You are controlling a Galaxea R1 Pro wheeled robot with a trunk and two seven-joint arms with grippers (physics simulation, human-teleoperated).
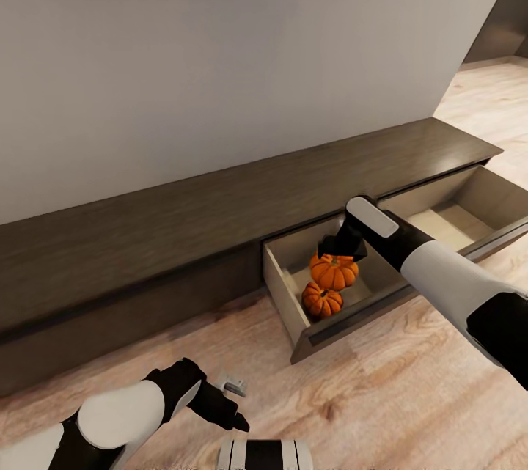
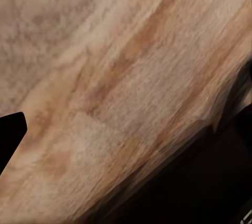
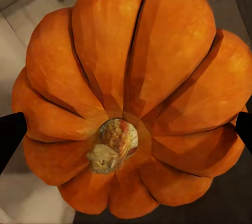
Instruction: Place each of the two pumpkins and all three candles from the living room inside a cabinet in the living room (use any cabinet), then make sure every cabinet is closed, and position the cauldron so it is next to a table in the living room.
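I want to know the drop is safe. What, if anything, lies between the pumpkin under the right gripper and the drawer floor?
Nothing visible directly under it. The upper pumpkin sits at the right gripper, over the open drawer. A second pumpkin lies beside it, toward the drawer's front, close enough to be bumped.

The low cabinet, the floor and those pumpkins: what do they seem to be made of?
The cabinet looks like dark brown wood with a matte finish: faint grain streaks run along its top, and the open drawer is paler tan inside. The floor looks like light wood planks, with grain and knots. The pumpkins look like real ribbed gourds or painted models; the render leaves that open.
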